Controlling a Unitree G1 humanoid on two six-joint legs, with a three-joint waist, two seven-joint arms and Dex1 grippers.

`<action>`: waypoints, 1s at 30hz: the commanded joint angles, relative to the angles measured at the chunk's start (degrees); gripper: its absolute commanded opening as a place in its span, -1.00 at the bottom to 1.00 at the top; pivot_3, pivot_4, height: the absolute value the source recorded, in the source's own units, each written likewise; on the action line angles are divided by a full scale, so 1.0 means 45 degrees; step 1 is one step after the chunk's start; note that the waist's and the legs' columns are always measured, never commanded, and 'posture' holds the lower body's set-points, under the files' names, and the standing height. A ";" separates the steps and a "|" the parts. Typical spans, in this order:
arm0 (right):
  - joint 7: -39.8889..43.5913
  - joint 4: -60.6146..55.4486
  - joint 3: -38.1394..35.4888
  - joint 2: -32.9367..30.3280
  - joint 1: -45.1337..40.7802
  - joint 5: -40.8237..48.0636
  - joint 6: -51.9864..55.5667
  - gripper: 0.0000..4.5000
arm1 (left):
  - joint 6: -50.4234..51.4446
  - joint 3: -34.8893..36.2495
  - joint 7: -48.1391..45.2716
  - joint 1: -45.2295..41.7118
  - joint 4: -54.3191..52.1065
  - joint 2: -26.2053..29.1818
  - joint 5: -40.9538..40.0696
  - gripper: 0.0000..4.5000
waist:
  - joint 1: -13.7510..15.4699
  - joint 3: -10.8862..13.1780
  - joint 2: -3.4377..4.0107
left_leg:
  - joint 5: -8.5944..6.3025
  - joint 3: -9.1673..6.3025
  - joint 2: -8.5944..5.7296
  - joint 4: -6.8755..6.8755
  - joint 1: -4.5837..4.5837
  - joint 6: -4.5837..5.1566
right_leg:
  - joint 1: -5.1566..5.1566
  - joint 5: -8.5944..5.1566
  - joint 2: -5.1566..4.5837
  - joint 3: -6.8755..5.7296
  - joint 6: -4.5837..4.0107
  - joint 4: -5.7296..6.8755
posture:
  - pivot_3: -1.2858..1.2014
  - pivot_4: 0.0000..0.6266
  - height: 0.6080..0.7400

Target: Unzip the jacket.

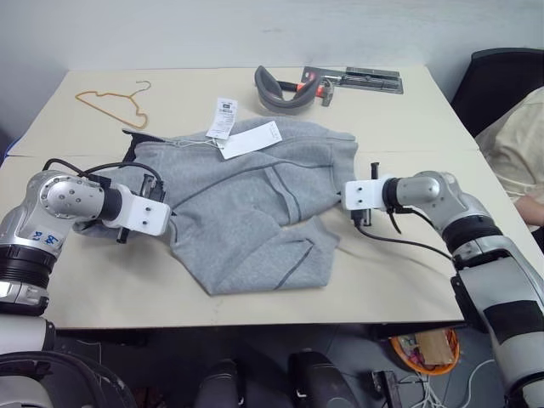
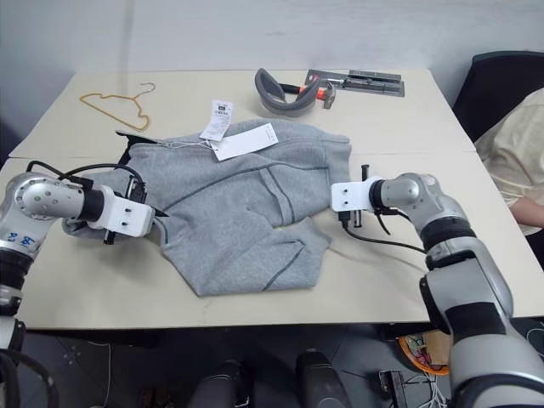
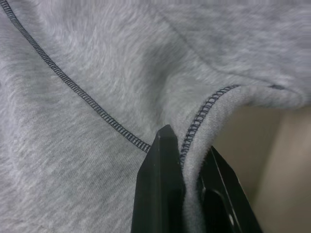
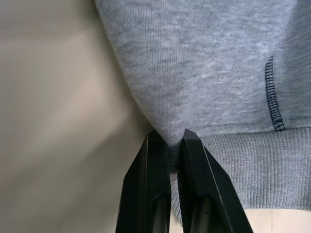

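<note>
A: Where's the jacket?

B: Crumpled mid-tabletop, its white tags toward twelve o'clock.

A: And the fingers?

B: Both pairs are pinched shut on fleece: the left gripper on a stitched edge at nine o'clock, the right gripper on a fold by the ribbed hem at three.

A: How will it handle?

B: Probably soft, light and floppy. It'll likely stretch, so grip near the zipper.

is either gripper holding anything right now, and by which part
Both hold the jacket. The left gripper pinches a stitched fabric edge on its left side; the right gripper pinches the ribbed cuff or hem edge on its right side.
</note>
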 commanded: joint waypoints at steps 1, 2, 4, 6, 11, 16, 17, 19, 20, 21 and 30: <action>0.3348 -0.3200 -0.0569 -0.1651 0.1646 0.1881 0.1833 -0.99 | 0.0688 0.0697 -0.0796 0.0786 -0.1217 0.0186 -0.1746 -1.00 | 0.0139 0.0000 0.0000 | -0.0004 -0.0002 0.0000 0.0001 -0.0001 0.0001 | 0.0002 0.0000 0.0000 -0.0002 0.0001 -0.0007 | 0.03 -0.52 1.00; 0.4241 -0.4839 -0.0773 -0.2316 0.2579 0.2648 0.2827 -0.99 | 0.0845 0.0809 -0.1017 0.1157 -0.1613 0.0294 -0.2124 -1.00 | 0.0211 0.0000 0.0000 | -0.0009 -0.0005 0.0001 0.0007 -0.0001 0.0003 | 0.0005 0.0000 -0.0001 -0.0004 0.0001 -0.0007 | 0.03 -0.52 1.00; 0.5524 -0.8238 -0.1284 -0.3704 0.4614 0.4091 0.5087 -0.99 | 0.1122 0.0983 -0.1521 0.2020 -0.2449 0.0610 -0.2707 -1.00 | 0.0385 -0.0001 0.0002 | -0.0021 -0.0031 0.0005 0.0014 -0.0009 0.0009 | 0.0014 0.0000 -0.0005 -0.0018 0.0001 -0.0013 | 0.03 -0.52 1.00; 0.6135 -1.1341 -0.2014 -0.4999 0.6701 0.5573 0.7119 -0.99 | 0.1603 0.1136 -0.2115 0.3033 -0.3409 0.1059 -0.3341 -1.00 | 0.0456 0.0000 0.0003 | -0.0048 -0.0051 0.0015 0.0042 -0.0002 0.0011 | 0.0031 -0.0001 0.0000 -0.0027 0.0002 -0.0008 | 0.03 -0.52 1.00; 0.5992 -1.5830 -0.4220 -0.7076 1.1054 0.7454 0.9920 -0.99 | 0.2296 0.1252 -0.2965 0.5297 -0.5118 0.1971 -0.3906 -1.00 | 0.0455 -0.0003 0.0005 | -0.0095 -0.0054 0.0025 0.0061 0.0028 0.0087 | 0.0079 -0.0005 0.0008 -0.0025 0.0005 -0.0075 | 0.03 -0.52 1.00; 0.4453 -1.6978 -0.5627 -0.6765 1.3043 0.7147 1.0436 -0.99 | 0.3140 0.1249 -0.3139 0.6907 -0.6519 0.2334 -0.3930 -1.00 | 0.0343 -0.0002 -0.0007 | -0.0103 -0.0050 0.0024 -0.0010 0.0225 0.0083 | 0.0278 -0.0016 0.0017 -0.0021 -0.0003 -0.0137 | 0.03 -0.52 1.00; 0.3892 -1.7049 -0.5760 -0.6490 1.3231 0.6886 1.0350 -0.99 | 0.3382 0.1270 -0.2961 0.7077 -0.6776 0.2270 -0.3905 -1.00 | 0.0329 -0.0002 -0.0006 | -0.0103 -0.0048 0.0023 -0.0034 0.0230 0.0082 | 0.0276 -0.0016 0.0017 -0.0018 -0.0003 -0.0148 | 0.03 -0.52 1.00; 0.3230 -1.7165 -0.5962 -0.6187 1.3606 0.6533 1.0039 -0.99 | 0.3976 0.1328 -0.2639 0.7308 -0.7211 0.2141 -0.3841 -1.00 | 0.0312 -0.0004 -0.0009 | -0.0103 -0.0045 0.0022 -0.0041 0.0228 0.0081 | 0.0269 -0.0018 0.0022 -0.0016 0.0000 -0.0150 | 0.03 -0.52 1.00; 0.3057 -1.7211 -0.6035 -0.6097 1.3740 0.6421 0.9955 -0.99 | 0.4230 0.1362 -0.2545 0.7369 -0.7359 0.2089 -0.3820 -1.00 | 0.0307 -0.0004 -0.0008 | -0.0103 -0.0046 0.0022 -0.0045 0.0223 0.0081 | 0.0263 -0.0019 0.0025 -0.0014 0.0003 -0.0150 | 0.03 -0.52 1.00; 0.2920 -1.7239 -0.6096 -0.6028 1.3827 0.6356 0.9900 -0.99 | 0.4401 0.1390 -0.2442 0.7406 -0.7470 0.2029 -0.3768 -1.00 | 0.0311 -0.0004 -0.0008 | -0.0102 -0.0043 0.0018 -0.0048 0.0222 0.0080 | 0.0261 -0.0024 0.0025 -0.0008 0.0012 -0.0149 | 0.03 -0.52 1.00; 0.2318 -1.7446 -0.6398 -0.5975 1.4266 0.6421 1.0072 -0.33 | 0.5393 0.1745 -0.2279 0.7711 -0.7417 0.1702 -0.4076 -0.41 | 0.0314 -0.0004 -0.0008 | -0.0102 -0.0040 0.0012 -0.0052 0.0226 0.0080 | 0.0262 -0.0027 0.0025 -0.0002 0.0016 -0.0150 | 0.03 -0.52 1.00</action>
